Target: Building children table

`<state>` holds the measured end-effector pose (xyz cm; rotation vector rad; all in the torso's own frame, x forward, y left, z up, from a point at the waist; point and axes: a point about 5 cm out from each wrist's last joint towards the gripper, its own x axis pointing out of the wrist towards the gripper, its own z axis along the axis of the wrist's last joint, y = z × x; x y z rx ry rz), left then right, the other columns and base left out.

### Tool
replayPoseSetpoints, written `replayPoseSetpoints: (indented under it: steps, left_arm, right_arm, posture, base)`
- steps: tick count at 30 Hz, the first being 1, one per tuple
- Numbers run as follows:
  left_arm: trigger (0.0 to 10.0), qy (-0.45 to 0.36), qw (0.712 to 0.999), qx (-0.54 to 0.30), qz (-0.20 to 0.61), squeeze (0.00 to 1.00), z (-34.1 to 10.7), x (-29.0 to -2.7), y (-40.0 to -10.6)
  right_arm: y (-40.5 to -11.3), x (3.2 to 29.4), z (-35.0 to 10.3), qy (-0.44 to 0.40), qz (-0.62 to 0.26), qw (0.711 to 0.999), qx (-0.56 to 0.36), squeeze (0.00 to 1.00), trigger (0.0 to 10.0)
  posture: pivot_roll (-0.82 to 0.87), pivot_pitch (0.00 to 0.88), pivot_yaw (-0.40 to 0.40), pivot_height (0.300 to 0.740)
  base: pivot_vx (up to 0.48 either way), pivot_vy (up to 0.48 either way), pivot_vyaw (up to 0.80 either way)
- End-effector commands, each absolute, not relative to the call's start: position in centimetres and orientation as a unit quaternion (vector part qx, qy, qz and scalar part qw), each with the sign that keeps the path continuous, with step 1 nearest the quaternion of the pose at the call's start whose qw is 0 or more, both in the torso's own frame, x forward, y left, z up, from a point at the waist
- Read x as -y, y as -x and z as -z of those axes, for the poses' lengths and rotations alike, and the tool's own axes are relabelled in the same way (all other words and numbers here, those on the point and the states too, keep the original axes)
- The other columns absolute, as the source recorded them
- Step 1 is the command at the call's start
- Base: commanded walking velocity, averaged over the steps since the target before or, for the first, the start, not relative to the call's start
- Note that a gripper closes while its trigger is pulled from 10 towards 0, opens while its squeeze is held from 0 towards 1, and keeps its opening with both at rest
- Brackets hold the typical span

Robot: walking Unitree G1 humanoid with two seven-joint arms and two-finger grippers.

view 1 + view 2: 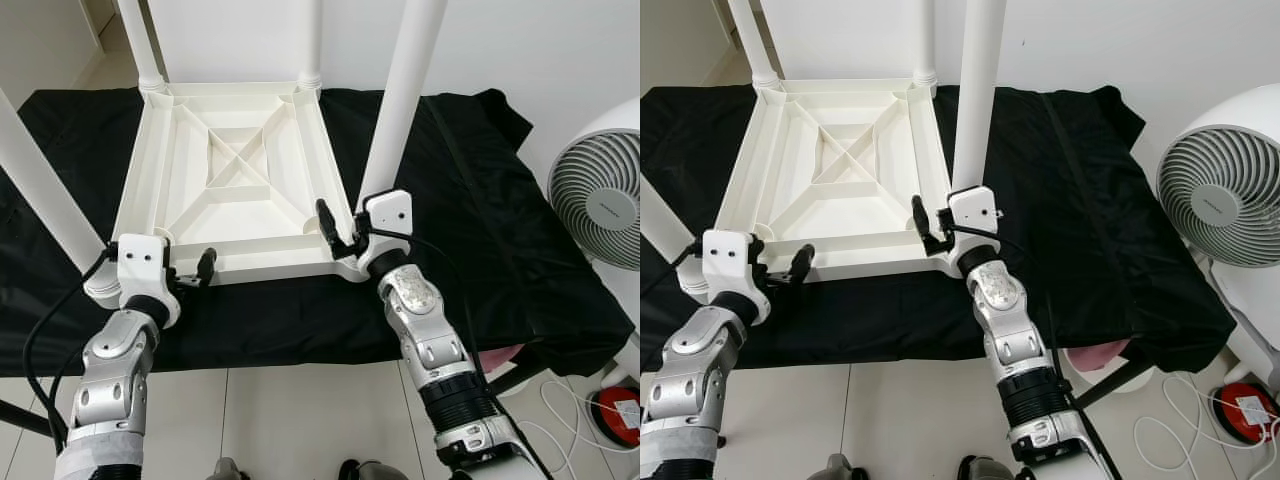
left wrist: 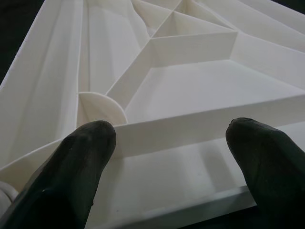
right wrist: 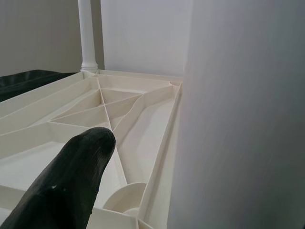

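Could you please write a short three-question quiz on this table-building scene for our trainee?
1. True or false: the white tabletop lies upside down on the black cloth.
2. How many legs stand in its corners?
3. Which pincer is at the near right leg: A left, B right?

Key: 1 true. 2 four. 3 B; the right pincer is at that leg's base, while the left pincer is open at the near rim.

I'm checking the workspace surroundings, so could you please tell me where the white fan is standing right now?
In the left eye view the white fan stands on the robot's right, just beyond the edge of the black cloth under the upturned table top.
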<state>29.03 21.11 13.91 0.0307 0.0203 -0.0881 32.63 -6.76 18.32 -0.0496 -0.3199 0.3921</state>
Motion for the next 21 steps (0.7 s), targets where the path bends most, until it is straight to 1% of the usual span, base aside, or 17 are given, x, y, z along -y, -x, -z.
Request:
replayPoseSetpoints:
  steps: [1, 2, 4, 6, 7, 8, 10, 12, 17, 18, 21]
  left_arm:
    - [10.0, -0.004, 0.995, -0.033, -0.09, 0.0, -13.3, -23.1, -29.3]
    - [10.0, -0.004, 0.995, -0.033, -0.09, 0.0, -13.3, -23.1, -29.3]
    - [10.0, 0.008, 0.991, -0.038, -0.13, 0.0, -13.5, -24.4, -29.6]
    - [10.0, 0.013, 0.99, -0.036, -0.137, 0.0, -13.8, -24.6, -29.7]
    - [10.0, 0.013, 0.99, -0.036, -0.137, 0.0, -13.8, -24.6, -29.7]
    - [10.0, 0.016, 0.99, -0.033, -0.138, 0.0, -14.1, -24.5, -29.9]
    - [10.0, 0.017, 0.99, -0.033, -0.138, 0.0, -14.2, -24.4, -29.9]
    - [10.0, 0.017, 0.99, -0.032, -0.139, 0.0, -14.3, -24.5, -30.0]
    - [10.0, 0.015, 0.989, -0.034, -0.143, 0.0, -14.3, -24.8, -30.0]
    - [10.0, 0.012, 0.988, -0.035, -0.15, 0.0, -14.3, -25.3, -30.0]
    - [10.0, 0.01, 0.987, -0.036, -0.154, 0.0, -14.4, -25.6, -29.9]
  right_arm:
    - [-32.6, 7.1, -17.2, 0.019, -0.168, 0.976, 0.135, 0.0, 10.0]
    - [-32.6, 7.1, -17.2, 0.019, -0.168, 0.976, 0.135, 0.0, 10.0]
    - [-32.7, 7.8, -16.9, 0.013, -0.124, 0.984, 0.128, 0.0, 10.0]
    - [-32.9, 7.7, -17.0, 0.008, -0.107, 0.986, 0.128, 0.0, 10.0]
    - [-32.9, 7.7, -17.0, 0.008, -0.107, 0.986, 0.128, 0.0, 10.0]
    - [-32.9, 7.0, -17.3, 0.0, -0.107, 0.986, 0.129, 0.0, 10.0]
    - [-32.9, 6.7, -17.4, -0.001, -0.108, 0.986, 0.129, 0.0, 10.0]
    - [-32.7, 5.7, -17.3, 0.0, -0.125, 0.984, 0.126, 0.0, 10.0]
    - [-32.5, 5.3, -17.0, -0.003, -0.137, 0.983, 0.121, 0.0, 10.0]
    - [-32.6, 5.3, -16.5, 0.001, -0.145, 0.984, 0.108, 0.0, 10.0]
    - [-32.8, 5.3, -16.2, 0.007, -0.152, 0.983, 0.102, 0.0, 10.0]
  posture:
    - [-0.05, 0.093, -0.002, 0.74]
    - [-0.05, 0.093, -0.002, 0.74]
    - [-0.05, 0.095, 0.001, 0.74]
    - [-0.05, 0.1, 0.005, 0.74]
    - [-0.05, 0.1, 0.005, 0.74]
    - [-0.05, 0.1, 0.005, 0.74]
    - [-0.05, 0.1, 0.005, 0.74]
    - [-0.05, 0.1, 0.005, 0.74]
    - [-0.05, 0.107, 0.003, 0.74]
    - [-0.05, 0.107, 0.003, 0.74]
    - [-0.05, 0.107, 0.003, 0.74]
  base:
    - [0.0, 0.0, 0.0]
    - [0.0, 0.0, 0.0]
    - [0.0, 0.0, 0.0]
    - [0.0, 0.0, 0.0]
    - [0.0, 0.0, 0.0]
    - [0.0, 0.0, 0.0]
    - [0.0, 0.0, 0.0]
    - [0.0, 0.0, 0.0]
    - [0.0, 0.0, 0.0]
    - [0.0, 0.0, 0.0]
    - [0.0, 0.0, 0.0]
